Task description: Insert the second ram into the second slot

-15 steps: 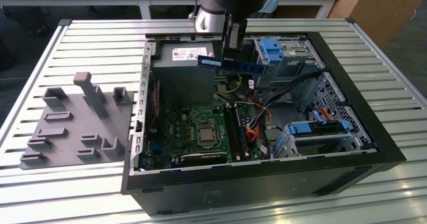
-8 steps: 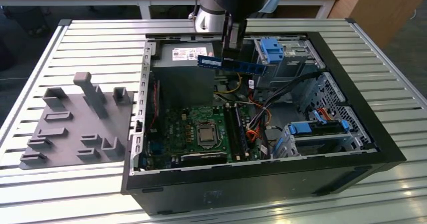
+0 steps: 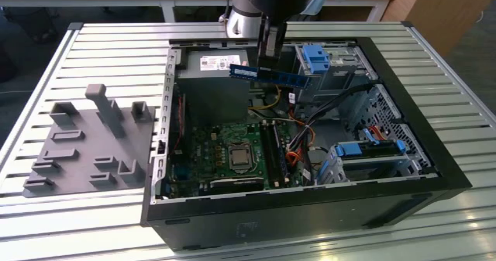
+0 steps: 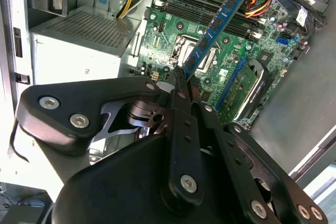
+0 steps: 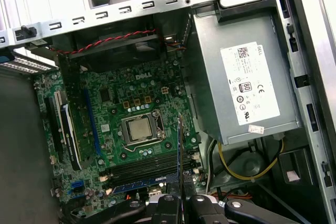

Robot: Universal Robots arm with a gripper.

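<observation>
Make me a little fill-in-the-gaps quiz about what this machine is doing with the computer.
1. The pincer is shut on the second ram, holding it in the air above the open computer case; this thin stick is coloured ____.
2. The motherboard lying inside the case is coloured ____.
3. In the exterior view, the grey tray lies on the table at the case's ____ side.

Missing words: blue; green; left.

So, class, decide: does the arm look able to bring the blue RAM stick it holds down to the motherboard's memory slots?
Probably yes. The claw grips the RAM stick above the open case, and the memory slots lie uncovered inside; cables beside them look clear.
</observation>
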